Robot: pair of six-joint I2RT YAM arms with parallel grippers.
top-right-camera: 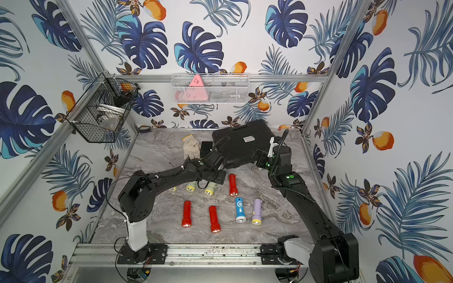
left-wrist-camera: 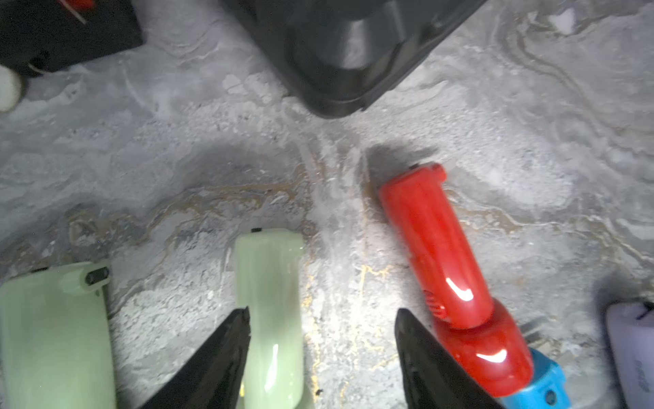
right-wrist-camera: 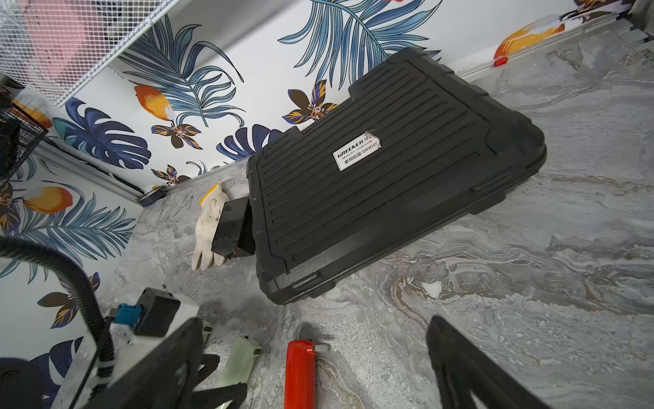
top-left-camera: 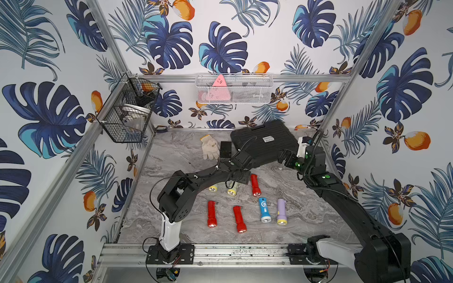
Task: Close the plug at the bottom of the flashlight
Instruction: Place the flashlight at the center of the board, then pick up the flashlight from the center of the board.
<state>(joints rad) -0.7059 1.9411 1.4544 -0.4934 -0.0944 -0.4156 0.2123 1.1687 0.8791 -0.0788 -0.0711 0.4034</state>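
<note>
Green flashlight (left-wrist-camera: 271,283) just outside left jaws

Plastic, glossy and smooth: red flashlight (left-wrist-camera: 442,255), pale green flashlight (left-wrist-camera: 272,301); plastic, matt and ribbed: black tool case (right-wrist-camera: 371,212), bearing a paper label (right-wrist-camera: 356,150); knitted cloth: white work glove (right-wrist-camera: 207,226); matt, marble-patterned tabletop (left-wrist-camera: 177,159).

Sticker (right-wrist-camera: 356,150) on black case (right-wrist-camera: 407,198): "GREENER", "家用组套", 04903 plus one unclear digit. Blue flashlight (top-left-camera: 264,209) print too small to read.
</note>
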